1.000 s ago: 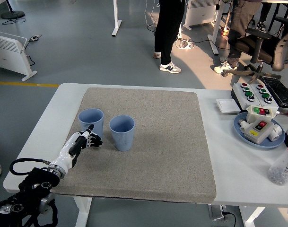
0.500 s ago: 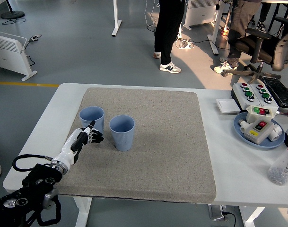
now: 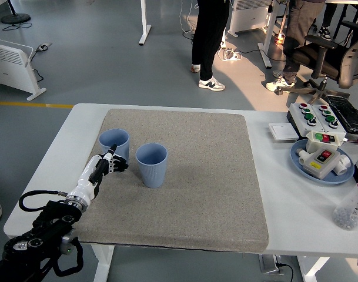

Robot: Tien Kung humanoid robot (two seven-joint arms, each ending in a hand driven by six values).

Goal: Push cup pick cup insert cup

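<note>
Two light blue cups stand upright on the grey mat (image 3: pixel 202 176). The left cup (image 3: pixel 114 143) is near the mat's left edge and the right cup (image 3: pixel 151 164) is a little nearer and to its right. My left hand (image 3: pixel 111 163) reaches in from the lower left. Its fingers are curled, one finger points forward, and it touches the near side of the left cup. It holds nothing. My right arm is out of view.
At the right of the white table stand a blue plate (image 3: pixel 302 161) with a white button box, a control box with green and red buttons (image 3: pixel 317 114), and a clear bottle (image 3: pixel 350 208). People stand beyond the table's far side.
My left hand has moved forward and slightly right, closer against the left cup. The left cup has shifted a little to the right and farther away. The right cup has not moved.
</note>
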